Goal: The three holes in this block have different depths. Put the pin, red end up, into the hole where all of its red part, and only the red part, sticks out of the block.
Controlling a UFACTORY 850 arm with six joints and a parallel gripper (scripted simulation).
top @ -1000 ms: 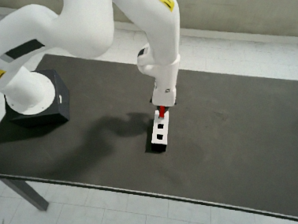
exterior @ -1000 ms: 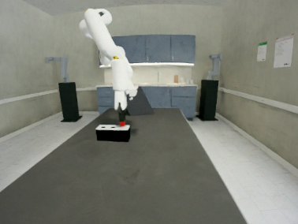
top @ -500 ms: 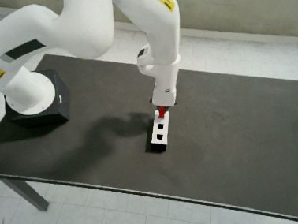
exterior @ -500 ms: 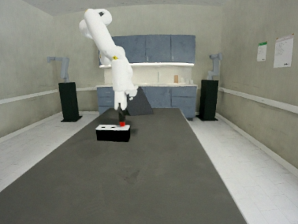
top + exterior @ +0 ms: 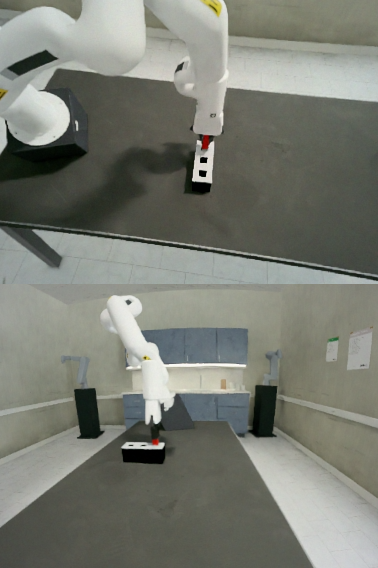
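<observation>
Your gripper [image 5: 206, 136] is clamped on the pin [image 5: 205, 142], fingers narrow around it, and it hangs straight down from the white arm [image 5: 210, 65] over the block [image 5: 202, 172]. You see the pin's red end showing just below the gripper body in the top view; in the exterior view the red [image 5: 155, 442] sits right at the block's white top face [image 5: 142, 446], at its right end. The pin stands at the hole nearest the far edge of the bench [image 5: 300, 165]. How deep it sits you cannot tell, because the gripper covers that hole.

The block lies near the middle of the bench, its long side running from the far edge toward the near edge in the top view. Two dark square holes [image 5: 202, 161] are open on its white top, on the near side of the pin. Its sides are black.

The arm's base rests on a dark pedestal [image 5: 75, 125] near the bench's left end.
</observation>
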